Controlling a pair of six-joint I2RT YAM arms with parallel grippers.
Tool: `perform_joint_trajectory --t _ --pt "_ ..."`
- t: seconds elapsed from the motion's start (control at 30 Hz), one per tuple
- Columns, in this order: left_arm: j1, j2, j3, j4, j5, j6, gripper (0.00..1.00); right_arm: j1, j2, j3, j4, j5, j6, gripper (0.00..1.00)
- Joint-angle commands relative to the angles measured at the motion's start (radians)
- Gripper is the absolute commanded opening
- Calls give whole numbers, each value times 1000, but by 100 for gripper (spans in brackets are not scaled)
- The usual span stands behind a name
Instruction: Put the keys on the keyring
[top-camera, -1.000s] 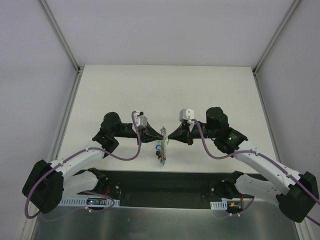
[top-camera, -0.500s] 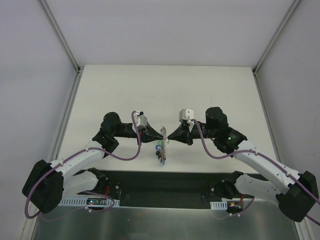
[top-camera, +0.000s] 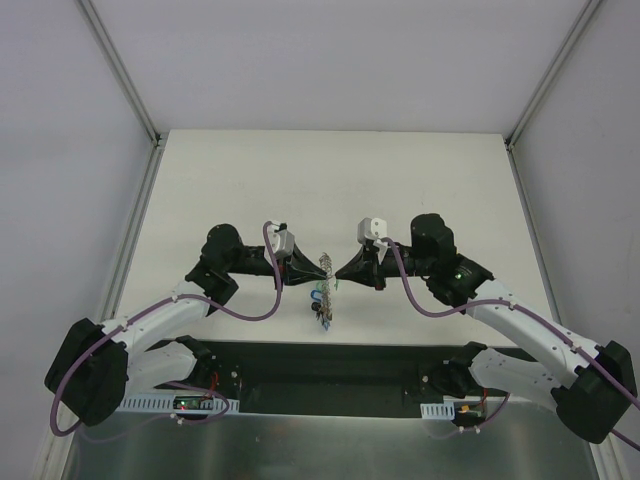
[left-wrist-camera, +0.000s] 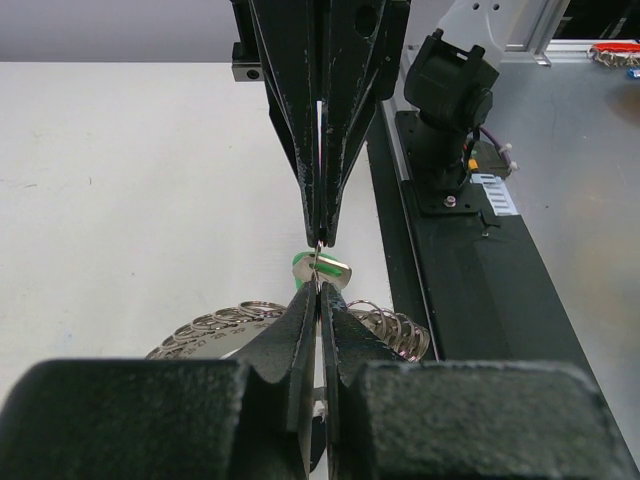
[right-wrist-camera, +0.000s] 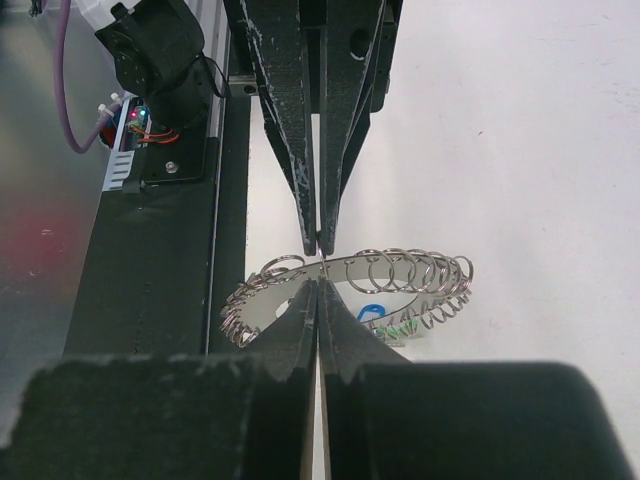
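Left and right jaws closed, tips meeting at the keyring (right-wrist-camera: 350, 266) — whatever they pinch is hidden.

Keyring (right-wrist-camera: 360, 265): shiny silver-grey, rim fringed with wire-loop pattern. Key head (left-wrist-camera: 299, 262): bright green, blade silver. Second key head (right-wrist-camera: 370, 310): blue. Worktop (top-camera: 330, 170): plain off-white. Left end effector (left-wrist-camera: 318, 295), right end effector (right-wrist-camera: 318, 288): black, pale scuff specks along finger edges. Arm links (top-camera: 530, 335): white, joints black. Cables (top-camera: 245, 312): purple. Base strip (top-camera: 330, 365), lower frame: black, grey metal below.
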Motion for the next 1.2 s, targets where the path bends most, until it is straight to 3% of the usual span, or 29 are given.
perform_joint_trajectory --t 0.0,0.57,1.17 --pt "-7 4 50 113 56 -25 0 3 9 25 37 -43 -23 1" --pt "-16 35 40 209 71 -108 0 29 15 16 84 -51 -20 1" --pt "-39 45 63 170 133 -87 0 16 66 51 98 -125 32 1"
